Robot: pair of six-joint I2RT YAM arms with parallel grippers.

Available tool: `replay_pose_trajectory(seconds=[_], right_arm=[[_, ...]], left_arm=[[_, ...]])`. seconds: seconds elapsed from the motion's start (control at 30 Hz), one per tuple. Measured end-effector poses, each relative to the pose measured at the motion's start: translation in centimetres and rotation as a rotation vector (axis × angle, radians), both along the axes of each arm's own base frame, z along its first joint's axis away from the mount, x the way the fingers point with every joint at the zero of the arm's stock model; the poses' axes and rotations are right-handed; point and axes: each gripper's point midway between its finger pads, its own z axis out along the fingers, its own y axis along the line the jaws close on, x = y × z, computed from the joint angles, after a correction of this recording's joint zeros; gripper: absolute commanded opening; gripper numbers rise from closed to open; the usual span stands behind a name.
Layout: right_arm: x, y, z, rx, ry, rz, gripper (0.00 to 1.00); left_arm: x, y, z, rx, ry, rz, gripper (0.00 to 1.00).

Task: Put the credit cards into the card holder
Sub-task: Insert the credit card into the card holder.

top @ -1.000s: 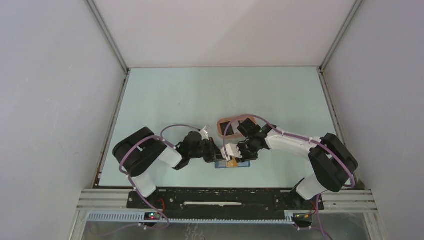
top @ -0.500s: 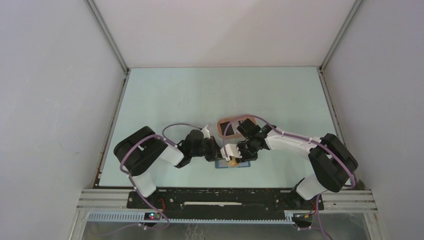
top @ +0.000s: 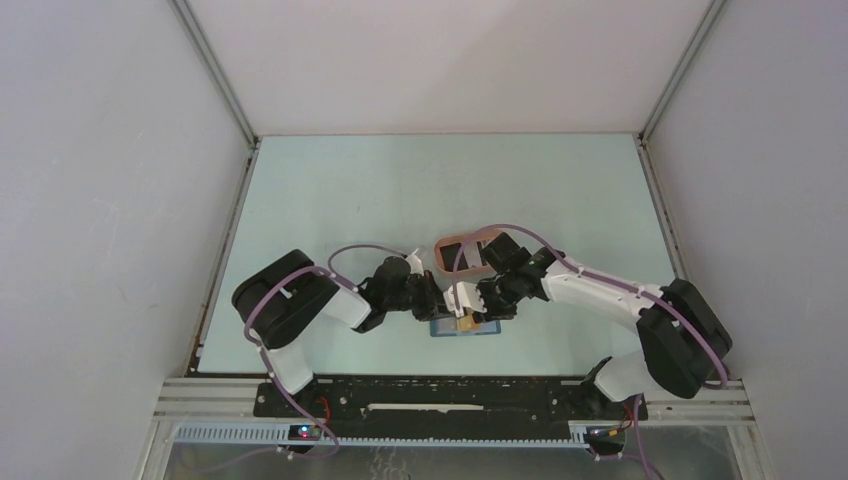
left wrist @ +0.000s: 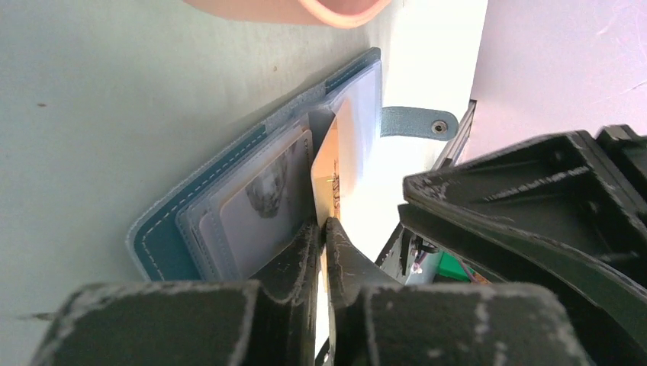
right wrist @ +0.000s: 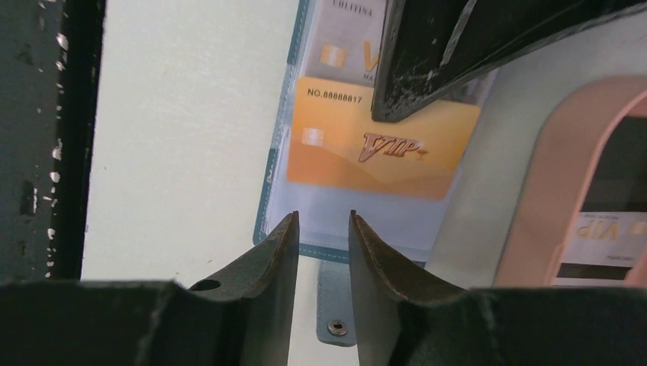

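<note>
Left gripper (left wrist: 323, 227) pinches the gold card (left wrist: 326, 179) at 6 o'clock (thin, stiff, probably slippery) over the card holder (left wrist: 164, 229); right gripper (right wrist: 323, 221) hangs narrowly parted, empty.

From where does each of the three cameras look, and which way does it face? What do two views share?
Top external: fixed above and behind the robot, facing down at the table; left arm and right arm show whole, meeting over the card holder.
Left wrist: on the left arm, facing along the left gripper, which pinches the orange card.
Right wrist: on the right arm, facing down past the open right gripper.
Shared: both wrist views show the orange card, card holder and pink tray.
</note>
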Motion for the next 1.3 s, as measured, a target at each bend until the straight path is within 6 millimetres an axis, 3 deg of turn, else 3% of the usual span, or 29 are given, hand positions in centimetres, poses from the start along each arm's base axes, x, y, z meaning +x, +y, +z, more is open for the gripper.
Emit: replay_pose_trajectory(seconds=[0.33, 0.47, 0.6, 0.9, 1.3], right_arm=[[-2.3, 3.6, 2.9, 0.136, -0.036, 0.119, 0.13], [-3.9, 5.6, 3.0, 0.158, -0.067, 0.205, 0.09], [-4.2, 7.1, 2.1, 0.143, -0.103, 0.247, 0.07], [-2.0, 7.3, -0.7, 0.053, -0.179, 0.213, 0.05], [-0.7, 6.5, -1.6, -0.012, -0.229, 0.186, 0.02]], left_arm=[[0.1, -0.3, -0.1, -0.002, 0.004, -0.008, 0.17], [0.1, -0.4, -0.1, -0.003, 0.005, -0.010, 0.19], [0.2, -0.5, 0.0, -0.006, 0.005, -0.014, 0.20], [0.3, -0.7, 0.0, -0.008, 0.006, -0.018, 0.23], [0.2, -0.9, 0.1, -0.017, 0.004, -0.028, 0.31]])
